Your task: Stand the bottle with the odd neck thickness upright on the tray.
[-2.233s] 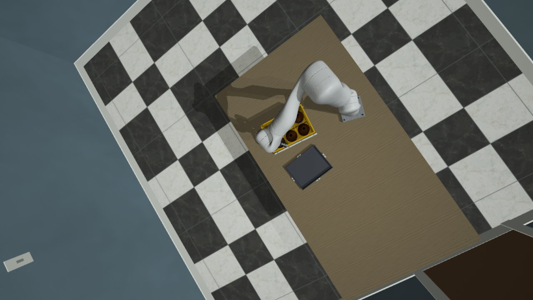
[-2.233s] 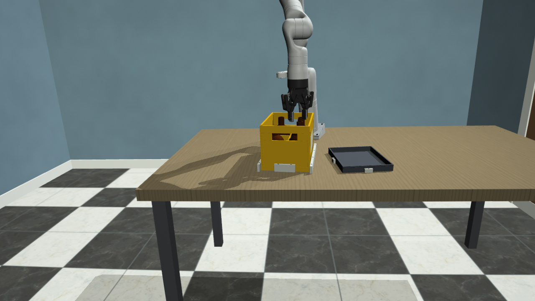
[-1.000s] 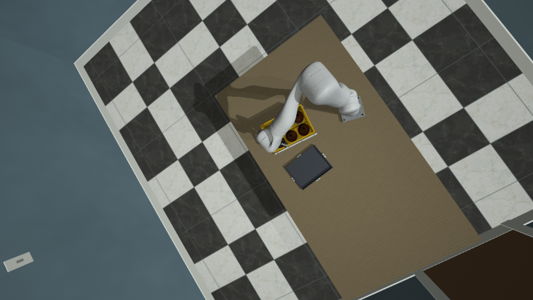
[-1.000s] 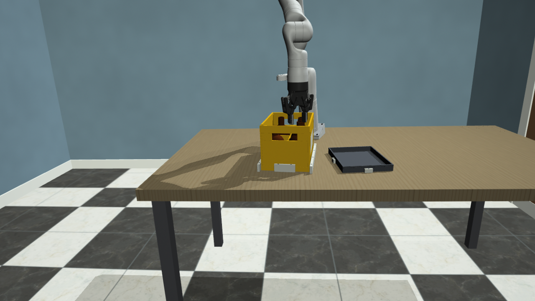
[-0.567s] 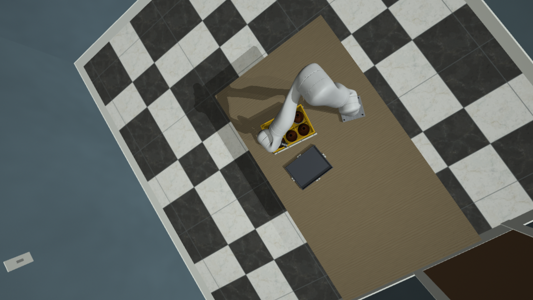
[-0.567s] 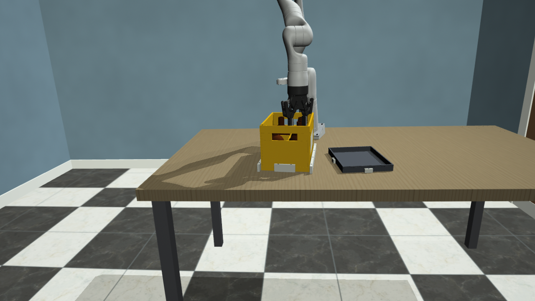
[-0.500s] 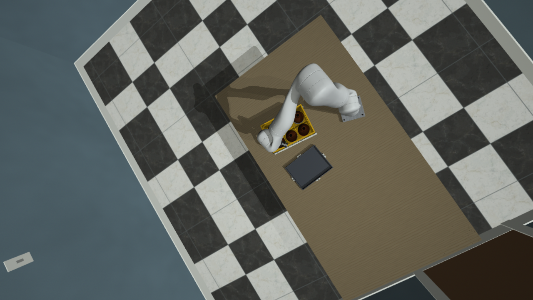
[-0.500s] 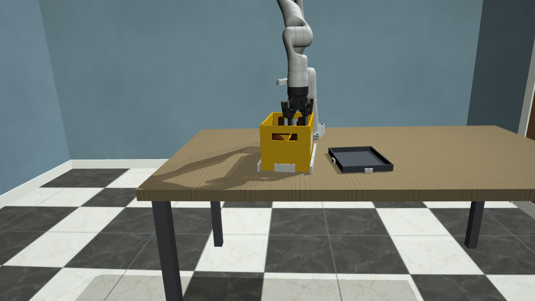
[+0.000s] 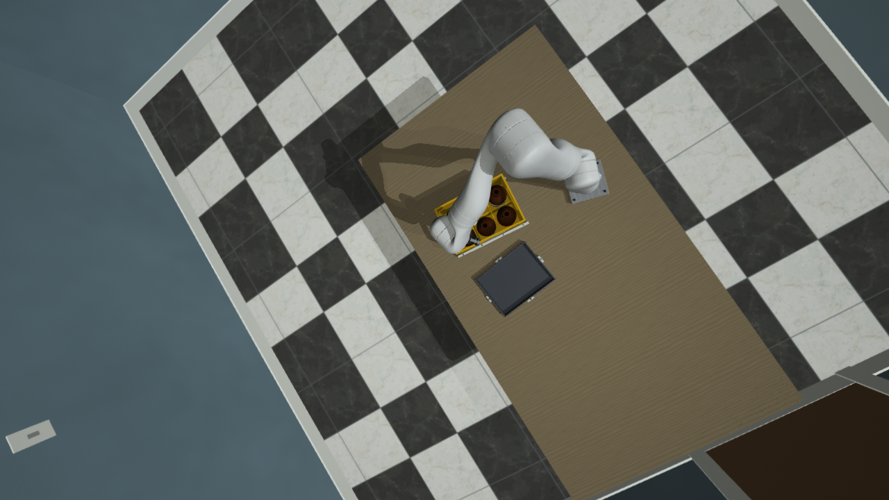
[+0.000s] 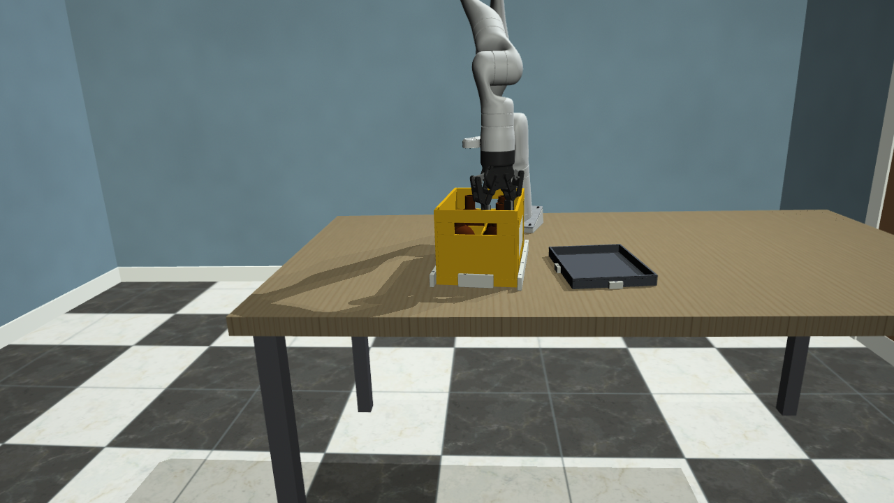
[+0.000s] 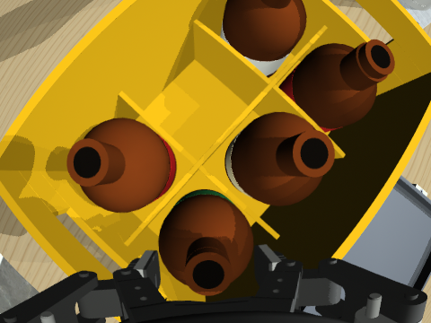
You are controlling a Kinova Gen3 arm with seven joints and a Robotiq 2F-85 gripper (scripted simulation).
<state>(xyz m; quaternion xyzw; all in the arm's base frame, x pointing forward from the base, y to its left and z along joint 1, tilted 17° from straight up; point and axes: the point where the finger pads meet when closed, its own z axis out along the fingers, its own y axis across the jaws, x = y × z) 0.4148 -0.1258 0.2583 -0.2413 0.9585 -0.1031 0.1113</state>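
Observation:
A yellow crate (image 10: 479, 236) stands on the table and holds five brown bottles. In the wrist view the nearest bottle (image 11: 206, 248) stands in the near compartment, its neck between my two fingers. My gripper (image 11: 206, 264) is open, with a finger on either side of that neck and not touching it. The other bottles are at the left (image 11: 117, 163), in the middle (image 11: 282, 156), at the far top (image 11: 266, 13) and at the right (image 11: 344, 81). In the exterior view my gripper (image 10: 496, 193) reaches just inside the crate's top. The dark tray (image 10: 601, 266) lies to the right of the crate and has nothing on it.
Yellow dividers (image 11: 230, 108) split the crate into compartments. The crate has white pieces around its bottom edge. The arm's base plate (image 9: 587, 183) is bolted to the table behind the crate. The arm hides part of the crate in the top view (image 9: 481, 214).

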